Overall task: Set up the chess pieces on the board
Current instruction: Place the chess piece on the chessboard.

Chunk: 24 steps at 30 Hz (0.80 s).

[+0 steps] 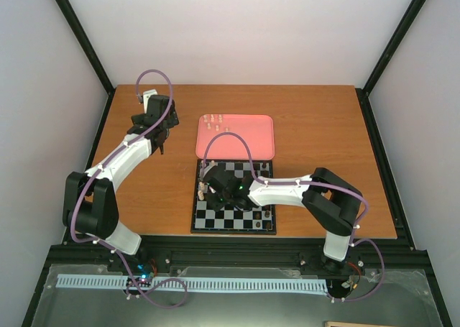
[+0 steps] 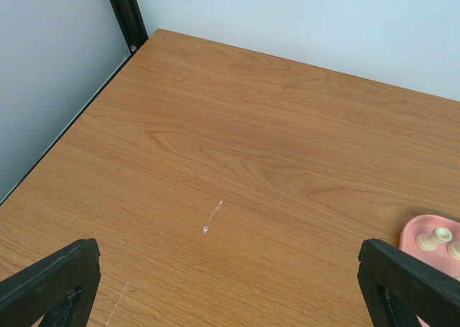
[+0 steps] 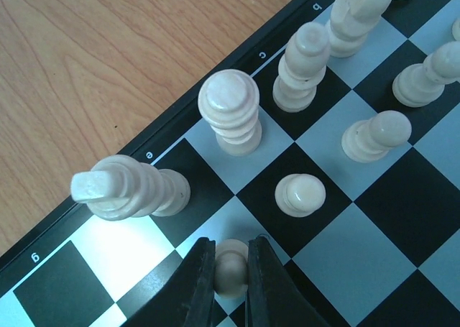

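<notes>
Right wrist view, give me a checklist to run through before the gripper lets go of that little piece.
1. Hold of the right gripper on the pawn: ok.
2. Seating of the pawn on the board: cannot tell.
3. Gap to the neighbouring pawn: ok.
4. State of the left gripper, open and off the board: ok.
5. Clearing the pink tray of pieces: not ok.

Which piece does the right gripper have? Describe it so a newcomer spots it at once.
In the right wrist view, find the lettered edge of the board, where tall cream pieces stand in a row. Just inside that row, at the picture's bottom, is a small round-headed pawn. Unlike the free pawn nearby, it is pinched between the black fingers of the right gripper.
</notes>
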### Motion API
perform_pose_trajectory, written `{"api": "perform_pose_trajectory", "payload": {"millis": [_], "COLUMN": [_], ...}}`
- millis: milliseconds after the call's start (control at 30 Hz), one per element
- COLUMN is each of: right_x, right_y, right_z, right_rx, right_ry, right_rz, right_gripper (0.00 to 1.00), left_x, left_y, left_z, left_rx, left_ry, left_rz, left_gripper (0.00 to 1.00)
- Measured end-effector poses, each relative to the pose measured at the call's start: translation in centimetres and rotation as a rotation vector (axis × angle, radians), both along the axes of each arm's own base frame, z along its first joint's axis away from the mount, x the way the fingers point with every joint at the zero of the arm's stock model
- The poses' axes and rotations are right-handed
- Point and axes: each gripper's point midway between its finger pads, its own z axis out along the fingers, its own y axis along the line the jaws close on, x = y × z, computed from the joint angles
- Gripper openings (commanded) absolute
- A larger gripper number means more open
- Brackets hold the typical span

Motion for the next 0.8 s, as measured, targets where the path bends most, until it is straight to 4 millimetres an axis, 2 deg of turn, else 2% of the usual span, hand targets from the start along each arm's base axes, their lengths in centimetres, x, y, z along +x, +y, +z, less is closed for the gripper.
{"api": "perform_pose_trajectory", "payload": {"millis": [267,567,733,800], "right_x": [0.11,0.1,0.07,0.05], "right_y": [-0.02,-0.04,-0.08,-0.07], "right_z": [-0.02,-0.09,-0.13,-0.12], "right_rx": [-0.006,-0.012,-0.015,-0.014], "right_ry": [-0.001,0.002,0.003,0.004], "right_rz": [-0.004,-0.005,-0.004,-0.002], "right_gripper": [0.14,0.26,0.27,0.32], "left_x": [0.0,0.0,0.0,0.0], "left_y": [-0.01,0.0,0.0,0.0], "left_z": [0.0,0.0,0.0,-0.01], "left_rx": [0.0,0.0,0.0,0.0], "left_ry": [0.0,0.0,0.0,0.0], "left_rz": [0.0,0.0,0.0,0.0], "left_gripper": [1.0,1.0,1.0,1.0]}}
